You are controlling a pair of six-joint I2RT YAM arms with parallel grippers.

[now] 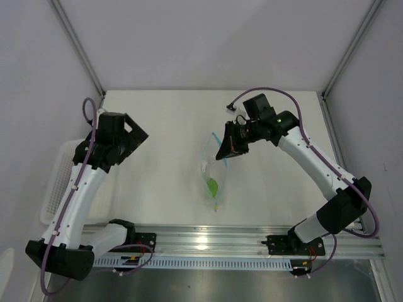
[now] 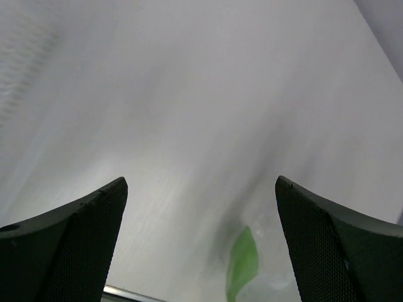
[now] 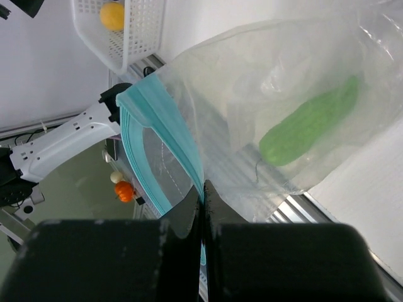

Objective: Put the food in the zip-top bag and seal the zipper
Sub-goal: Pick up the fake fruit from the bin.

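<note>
Right wrist view: your right gripper (image 3: 203, 211) was clenched on the zipper (image 3: 154, 126) of the bag (image 3: 252, 69), which spread beyond the jaws, green food (image 3: 308, 123) deep inside. Film looked limp, light and slippery; the stiffer zipper was judged the best hold. Your left gripper (image 2: 200, 189) stood open, empty, the bag ahead of its jaws.

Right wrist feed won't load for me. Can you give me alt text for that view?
The right gripper is shut on the blue zipper of the clear bag. The bag's mouth looks partly open, and a green piece lies inside. Behind it, at top left, a white basket holds a yellow piece.
</note>
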